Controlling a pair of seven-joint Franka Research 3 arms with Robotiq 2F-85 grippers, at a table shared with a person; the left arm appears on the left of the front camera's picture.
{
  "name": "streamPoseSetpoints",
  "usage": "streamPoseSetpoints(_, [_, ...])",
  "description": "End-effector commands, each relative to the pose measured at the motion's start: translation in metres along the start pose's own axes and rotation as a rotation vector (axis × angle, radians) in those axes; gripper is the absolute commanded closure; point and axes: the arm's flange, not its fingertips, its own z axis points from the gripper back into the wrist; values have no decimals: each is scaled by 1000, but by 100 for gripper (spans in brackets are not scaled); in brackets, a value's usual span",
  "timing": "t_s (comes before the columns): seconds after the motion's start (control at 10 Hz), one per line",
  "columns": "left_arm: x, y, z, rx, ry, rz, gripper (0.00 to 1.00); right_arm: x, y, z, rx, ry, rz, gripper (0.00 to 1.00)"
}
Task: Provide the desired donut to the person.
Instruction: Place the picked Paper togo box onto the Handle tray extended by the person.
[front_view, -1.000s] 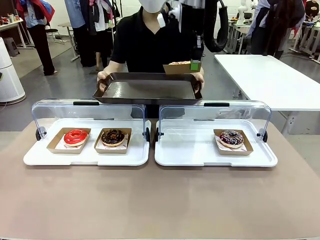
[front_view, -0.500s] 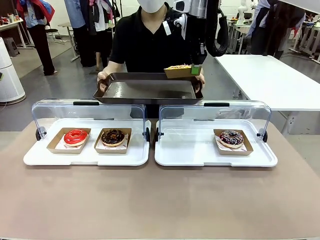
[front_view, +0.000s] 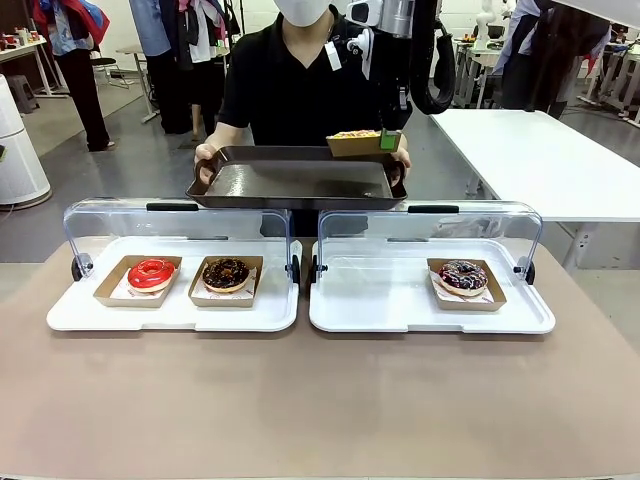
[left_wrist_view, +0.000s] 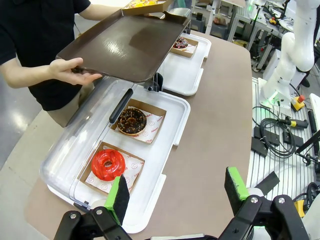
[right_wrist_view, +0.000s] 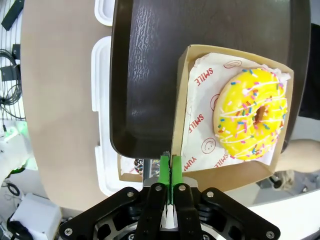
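The person (front_view: 290, 80) in a black shirt holds a dark tray (front_view: 295, 180) with both hands beyond the two display cases. My right gripper (front_view: 392, 140) is shut on the edge of a cardboard box (front_view: 358, 145) holding a yellow sprinkled donut (right_wrist_view: 252, 120), at the tray's far right corner. In the right wrist view, that gripper (right_wrist_view: 170, 170) pinches the box wall (right_wrist_view: 178, 115) over the tray (right_wrist_view: 145, 75). Whether the box rests on the tray I cannot tell. My left gripper (left_wrist_view: 177, 195) hangs open above the table's left end.
The left white case (front_view: 70, 315), lid up, holds a red donut (front_view: 151, 272) and a chocolate donut (front_view: 226, 272). The right case (front_view: 380, 310) holds a dark sprinkled donut (front_view: 462, 276). A white table (front_view: 540, 160) stands at the back right.
My right gripper has brought the boxed yellow donut down slightly over the tray's far right corner. The person has barely moved the tray.
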Motion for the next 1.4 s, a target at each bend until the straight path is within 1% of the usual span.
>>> streamPoseSetpoints(0.0, [0, 0, 1, -2, -7, -3, 0, 0, 1, 2, -4, 12, 3, 98])
streamPoseSetpoints(0.1, [0, 0, 1, -2, -7, -3, 0, 0, 0, 0, 0, 0, 0, 98])
streamPoseSetpoints(0.2, [0, 0, 1, -2, -7, -3, 0, 5, -1, -3, -21, -19, -35, 98])
streamPoseSetpoints(0.3, [0, 0, 1, -2, -7, -3, 0, 10, -2, -7, -26, -30, -39, 98])
streamPoseSetpoints(0.6, [0, 0, 1, -2, -7, -3, 0, 15, -6, -25, 1, -37, -92, 98])
streamPoseSetpoints(0.9, [0, 0, 1, -2, -7, -3, 0, 14, -8, -40, 29, -41, -95, 98])
streamPoseSetpoints(1.3, [0, 0, 1, -2, -7, -3, 0, 15, -10, -50, 81, -76, -59, 98])
